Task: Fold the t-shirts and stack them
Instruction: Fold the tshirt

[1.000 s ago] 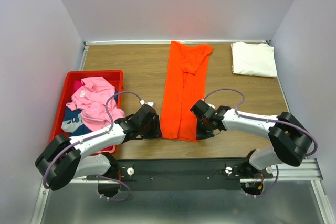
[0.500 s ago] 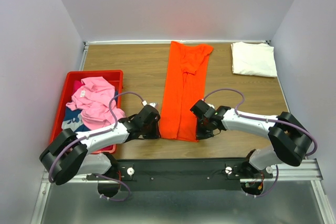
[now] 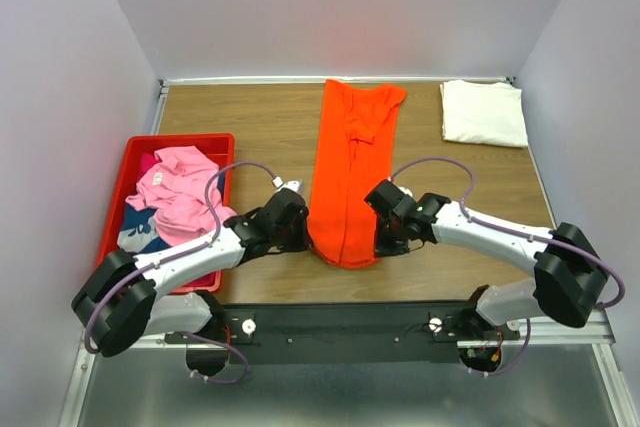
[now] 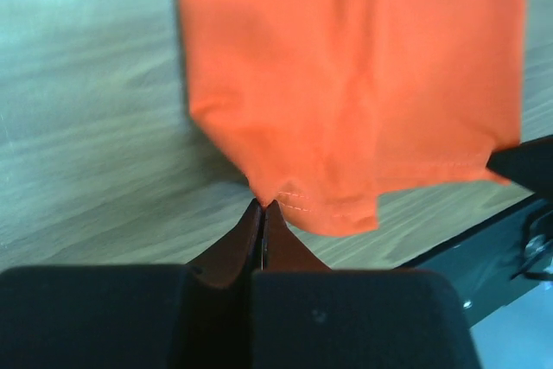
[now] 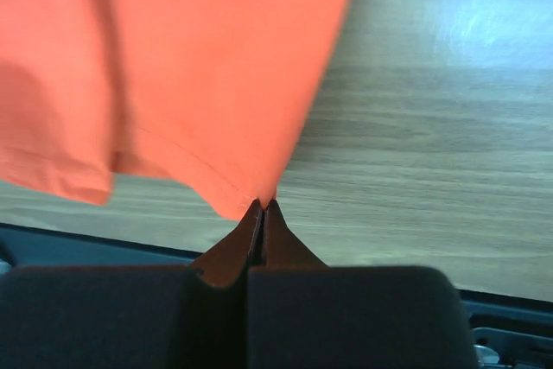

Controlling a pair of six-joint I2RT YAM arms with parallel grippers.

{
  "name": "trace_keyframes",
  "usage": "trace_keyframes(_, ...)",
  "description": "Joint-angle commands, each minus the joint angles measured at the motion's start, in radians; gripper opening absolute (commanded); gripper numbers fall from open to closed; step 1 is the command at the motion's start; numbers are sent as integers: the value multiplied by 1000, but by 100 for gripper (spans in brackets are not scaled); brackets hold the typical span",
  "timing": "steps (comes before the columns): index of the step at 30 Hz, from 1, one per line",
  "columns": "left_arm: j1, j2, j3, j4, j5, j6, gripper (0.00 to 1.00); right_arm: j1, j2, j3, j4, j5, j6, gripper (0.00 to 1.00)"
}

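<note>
Across the middle of the top view, a bright orange t-shirt (image 3: pixel 352 162) lies as a long strip on the wooden tabletop (image 3: pixel 240 122). Its collar end is at the upper edge and its hem end at lower centre, where the cloth narrows and rounds between the two arms. Left arm (image 3: pixel 195 255), reaching in from the lower left: the left jaws are pressed together on the hem's left-hand corner, with the stitched edge caught at their tips in the left wrist view. Right arm (image 3: pixel 495 232), reaching in from the lower right: the right jaws are likewise pressed together, pinching the hem's right-hand corner. Cream-white t-shirt (image 3: pixel 484 113): folded flat at the upper right corner of the tabletop, well apart from the orange one. Red bin (image 3: pixel 178 139): at the left edge, holding a crumpled pink t-shirt (image 3: pixel 175 195) that lies on top of a dark blue t-shirt (image 3: pixel 137 237).
</note>
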State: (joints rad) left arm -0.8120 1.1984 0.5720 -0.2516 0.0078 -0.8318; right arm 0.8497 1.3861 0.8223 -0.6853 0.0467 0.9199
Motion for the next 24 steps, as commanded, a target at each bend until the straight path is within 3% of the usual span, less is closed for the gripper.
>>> trace_keyframes(1,-4,15,100,-25,-81,16,0,5,-33,92,-71,117,14,0)
trace_keyframes(10,11,168,262,-18,-109,74,0,-17,117,236,-74,243,-38,0)
trace_keyframes(24,141,362,442,72,-49,174,0,-184,313,452,-71,318,-226,0)
